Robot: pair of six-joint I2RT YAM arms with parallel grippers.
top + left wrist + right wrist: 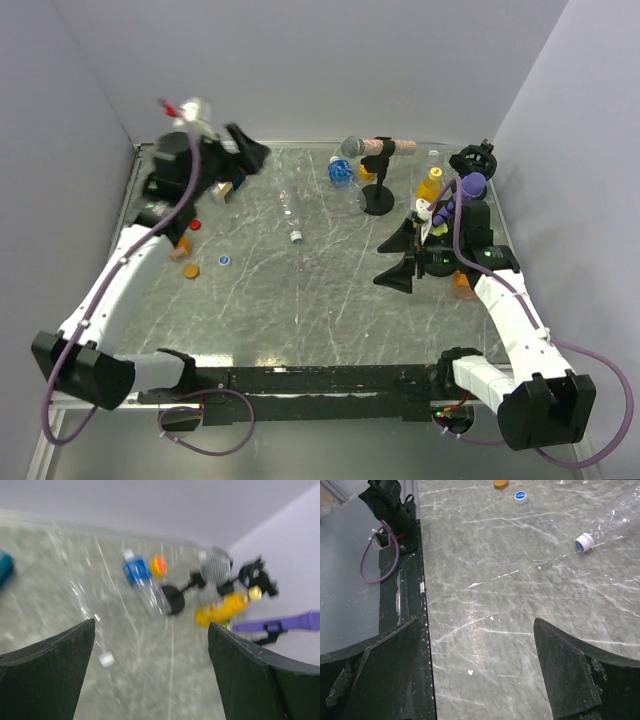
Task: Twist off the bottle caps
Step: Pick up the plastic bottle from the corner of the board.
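Two sets of jaws, on left arm (112,283) and right arm (512,312), stand spread and empty (apparently between bottles); next, pin the clear bottle (616,519) on the desk (330,310) and twist its cap (583,541).

The left wrist view is blurred, so the blue-labelled clear plastic bottle (141,577), the yellow plastic bottle (222,609) and the grey mesh microphone head (216,569) are soft shapes, and the purple microphone handle (285,621) runs off the right edge. The right wrist view cuts the white-capped clear plastic bottle (615,516) at its right edge and the small round orange cap (501,483) at its top edge
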